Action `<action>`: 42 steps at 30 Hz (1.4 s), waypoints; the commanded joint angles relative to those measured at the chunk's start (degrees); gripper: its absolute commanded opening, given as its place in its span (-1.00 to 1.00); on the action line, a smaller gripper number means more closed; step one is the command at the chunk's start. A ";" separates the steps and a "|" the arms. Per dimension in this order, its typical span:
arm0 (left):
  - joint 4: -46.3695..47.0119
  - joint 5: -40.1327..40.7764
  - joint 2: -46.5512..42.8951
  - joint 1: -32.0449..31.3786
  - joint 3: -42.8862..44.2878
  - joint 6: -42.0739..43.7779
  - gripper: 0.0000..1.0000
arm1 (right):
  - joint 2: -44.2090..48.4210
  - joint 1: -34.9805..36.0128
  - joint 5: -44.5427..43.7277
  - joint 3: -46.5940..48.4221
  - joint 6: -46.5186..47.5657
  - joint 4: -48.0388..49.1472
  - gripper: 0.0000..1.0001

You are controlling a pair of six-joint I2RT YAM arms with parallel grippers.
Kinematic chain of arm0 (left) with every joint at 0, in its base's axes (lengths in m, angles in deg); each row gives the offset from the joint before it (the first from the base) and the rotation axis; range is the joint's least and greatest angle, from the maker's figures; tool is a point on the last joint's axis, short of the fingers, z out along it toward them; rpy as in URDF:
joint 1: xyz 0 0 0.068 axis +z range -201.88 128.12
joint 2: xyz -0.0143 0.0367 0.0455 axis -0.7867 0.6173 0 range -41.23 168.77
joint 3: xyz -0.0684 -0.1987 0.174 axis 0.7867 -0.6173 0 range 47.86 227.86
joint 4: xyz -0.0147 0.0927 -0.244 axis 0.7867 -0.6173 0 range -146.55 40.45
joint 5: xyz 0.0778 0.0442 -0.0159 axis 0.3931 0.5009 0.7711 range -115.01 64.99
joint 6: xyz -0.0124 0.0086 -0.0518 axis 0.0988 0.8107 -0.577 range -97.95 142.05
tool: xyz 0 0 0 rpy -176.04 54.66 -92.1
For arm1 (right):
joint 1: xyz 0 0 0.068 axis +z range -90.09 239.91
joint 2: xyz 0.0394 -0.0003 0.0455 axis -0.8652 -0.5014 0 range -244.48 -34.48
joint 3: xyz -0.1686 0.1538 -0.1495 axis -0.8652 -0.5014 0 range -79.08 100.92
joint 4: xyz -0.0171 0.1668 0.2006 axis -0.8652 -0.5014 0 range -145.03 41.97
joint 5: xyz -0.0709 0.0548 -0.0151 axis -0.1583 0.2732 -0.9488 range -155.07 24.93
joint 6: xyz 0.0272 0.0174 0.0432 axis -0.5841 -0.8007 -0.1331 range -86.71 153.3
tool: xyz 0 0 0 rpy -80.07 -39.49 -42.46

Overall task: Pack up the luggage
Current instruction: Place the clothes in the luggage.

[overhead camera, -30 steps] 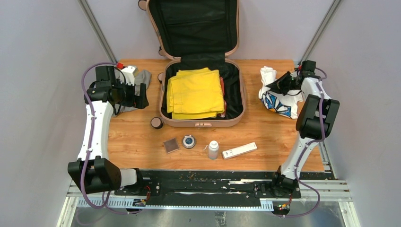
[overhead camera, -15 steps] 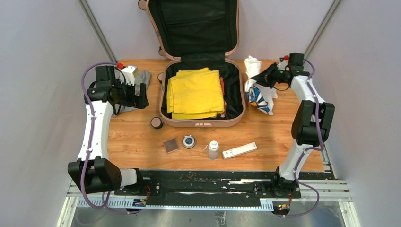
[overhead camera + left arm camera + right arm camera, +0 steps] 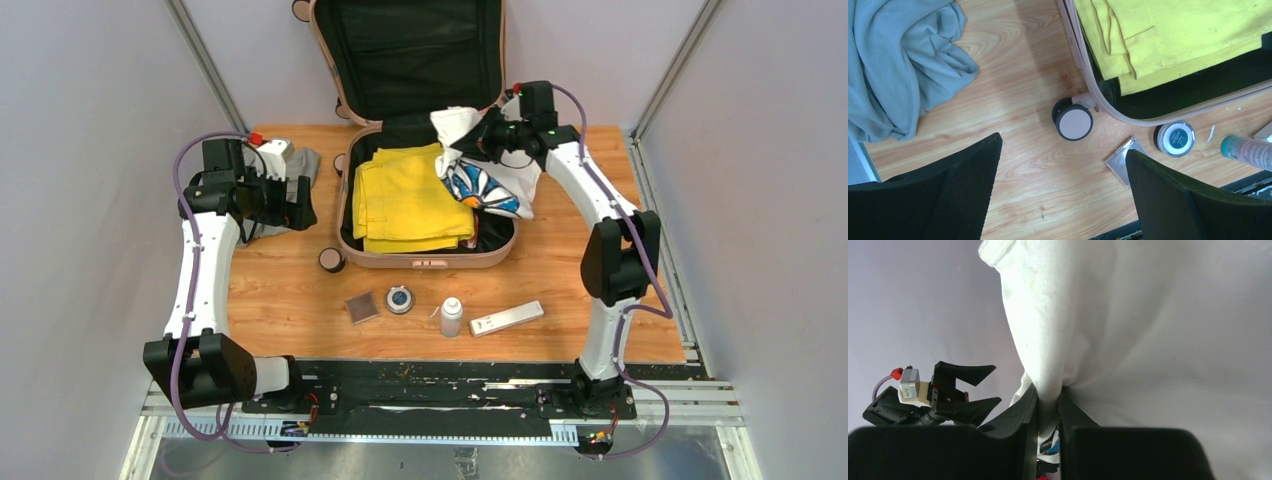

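Jaws: right gripper (image 3: 1048, 402) pinching white shirt (image 3: 485, 175) over luggage (image 3: 430, 262) (upper centre); left gripper (image 3: 1063, 145) spread, frame left.

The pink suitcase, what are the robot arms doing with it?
They are packing it. The right gripper is pinching a white shirt with a blue pattern, holding it over the open luggage, where folded yellow clothes lie. The left gripper is open, hovering by a grey cloth on the table. A small bottle waits in front.
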 commanded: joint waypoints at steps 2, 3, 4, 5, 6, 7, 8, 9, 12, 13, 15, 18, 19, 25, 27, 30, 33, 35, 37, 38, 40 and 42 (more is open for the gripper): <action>-0.42 -1.70 0.07 0.23 0.32 1.09 1.00 | -7.46 6.80 -2.76 7.29 -4.41 1.40 -1.00; -0.42 -1.50 -0.13 0.23 0.52 1.37 1.00 | -8.73 8.04 -3.40 8.42 -4.81 1.32 -1.00; -0.42 -1.20 -0.23 0.23 0.73 1.57 1.00 | -10.16 8.91 -3.64 9.47 -5.31 1.34 -1.00; -0.42 -0.99 -0.50 0.23 0.87 1.95 1.00 | -11.61 9.89 -3.69 10.53 -5.80 1.38 -1.00; -0.42 -0.88 -0.63 0.22 0.96 2.20 1.00 | -13.04 10.73 -3.68 11.86 -6.16 1.38 -1.00; -0.42 -0.79 -0.74 0.23 1.04 2.31 1.00 | -14.43 11.71 -3.64 13.19 -6.44 1.41 -1.00; -0.42 -0.66 -0.72 0.23 1.06 2.34 1.00 | -15.58 12.60 -3.78 14.45 -6.74 1.39 -1.00; -0.42 -0.69 -0.76 0.23 1.03 2.34 1.00 | -16.70 13.40 -3.96 15.73 -6.91 1.38 -1.00; -0.42 -0.65 -0.76 0.23 0.50 2.56 1.00 | -19.97 15.20 -3.60 19.68 -7.31 1.53 -1.00; -0.42 -0.59 -0.72 0.23 0.18 2.67 1.00 | -20.84 15.62 -3.25 20.96 -7.44 1.50 -1.00; -0.44 -0.67 -0.90 0.23 -0.35 2.99 1.00 | -22.54 16.33 -2.82 22.78 -7.47 1.24 -1.00; -0.42 -0.95 -1.81 0.23 -1.03 3.79 1.00 | -23.54 17.16 -3.68 23.80 -6.62 0.26 -1.00; -0.43 -0.95 -1.96 0.23 -1.10 3.96 1.00 | -23.78 17.34 -3.82 24.11 -6.43 0.24 -1.00; -0.42 -0.39 -1.76 0.23 -1.06 4.16 1.00 | -24.83 18.72 -4.39 28.79 -3.33 -2.27 -1.00; -0.42 -0.29 -1.67 0.23 -1.01 4.13 1.00 | -24.78 19.20 -4.68 28.34 -2.85 -2.71 -1.00; -0.42 -0.25 -1.64 0.23 -0.97 4.11 1.00 | -25.11 20.37 -4.93 26.81 -1.53 -3.49 -1.00; -0.42 -0.27 -1.56 0.23 -0.97 4.05 1.00 | -26.34 22.00 -4.75 26.71 0.46 -5.53 -1.00; -0.42 -0.10 -1.72 0.23 -0.97 4.01 1.00 | -26.62 22.21 -5.54 25.52 1.48 -6.72 -1.00; -0.42 0.01 -1.92 0.23 -1.12 4.11 1.00 | -26.28 22.24 -6.25 23.84 2.23 -6.85 -1.00; -0.42 0.01 -2.05 0.23 -1.22 4.16 1.00 | -26.23 22.21 -6.43 23.35 2.60 -7.06 -1.00; -0.42 0.01 -2.16 0.24 -1.30 4.24 1.00 | -26.73 22.19 -7.08 23.26 3.23 -8.33 -1.00; -0.42 -0.19 -2.06 0.23 -1.25 3.89 1.00 | -27.51 21.56 -7.57 23.83 3.32 -9.15 -0.57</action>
